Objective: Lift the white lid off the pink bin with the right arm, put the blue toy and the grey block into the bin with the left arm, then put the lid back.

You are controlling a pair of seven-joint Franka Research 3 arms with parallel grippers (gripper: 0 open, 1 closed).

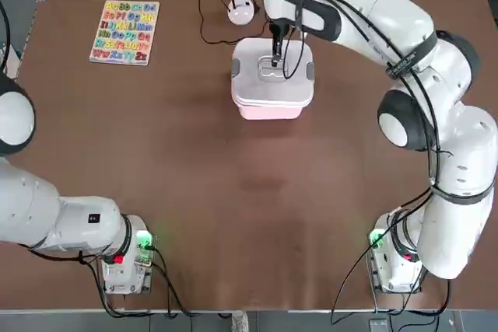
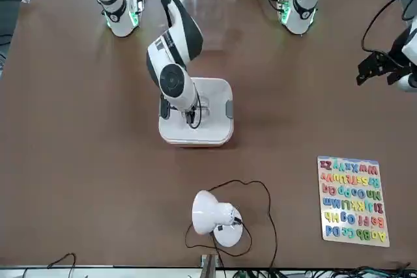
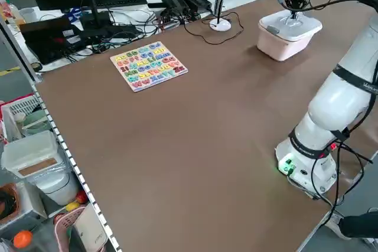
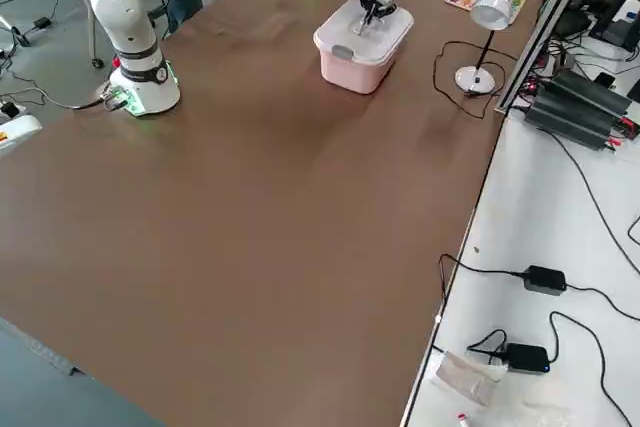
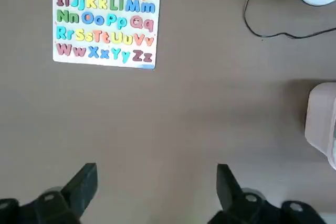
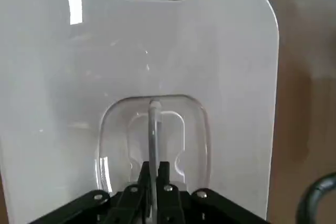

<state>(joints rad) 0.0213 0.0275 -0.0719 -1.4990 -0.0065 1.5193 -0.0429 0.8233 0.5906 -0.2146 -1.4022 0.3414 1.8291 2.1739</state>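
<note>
Lid on the bin at 12 o'clock: press it square before letting go

With 12 o'clock pointing straight away from the robot across the table (image 1: 187, 161), the pink bin (image 1: 268, 113) stands near 12, the white lid (image 6: 63, 103) lying over its rim. The right end effector (image 6: 154, 167) is there too, clenched on the lid's upright handle (image 6: 153, 137). The left end effector (image 5: 157, 170) is spread wide and holds nothing, its arm parked near 8 o'clock. Neither the blue toy nor the grey block shows, so this is probably the closing step; whether they are inside cannot be told.

To do it well, match all 4 corners to the rim, push straight down through the handle, and check both side clips sit evenly. Then open wide and rise vertically; a sideways or early pull could drag the lid askew.
</note>
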